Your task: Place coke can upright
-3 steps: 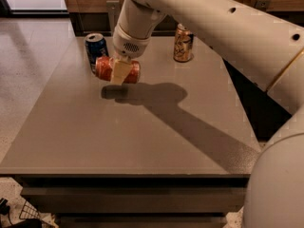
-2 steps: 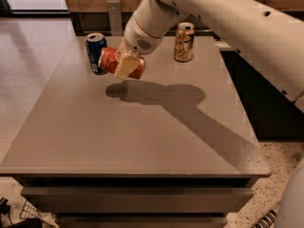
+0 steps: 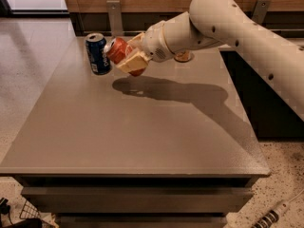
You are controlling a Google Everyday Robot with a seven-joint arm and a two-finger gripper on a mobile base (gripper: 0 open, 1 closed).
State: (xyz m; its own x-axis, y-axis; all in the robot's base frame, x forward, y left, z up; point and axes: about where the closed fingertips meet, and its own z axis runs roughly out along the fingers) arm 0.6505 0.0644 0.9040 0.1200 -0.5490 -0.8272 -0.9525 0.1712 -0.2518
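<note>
Near the far-left corner of the tabletop [image 3: 95, 141] a blue Pepsi can [image 3: 98, 54] stands upright. Just to its right is the coke can [image 3: 117, 48], held clear of the surface above its own shadow [image 3: 142, 85]. It is tilted well over, with its silver top turned left towards the blue can; whether the two cans touch cannot be told. The gripper [image 3: 125, 52] hangs over the far part of the tabletop, left of the middle of the far edge. Its tan fingers [image 3: 135, 61] are clamped on the coke can, one on its far side and one on its near side. From there the white arm [image 3: 223, 18] runs right and passes out over the right edge. Behind the wrist, close to the far edge, the lower part of a tan-gold can [image 3: 183, 57] shows, its upper part hidden by the arm.
</note>
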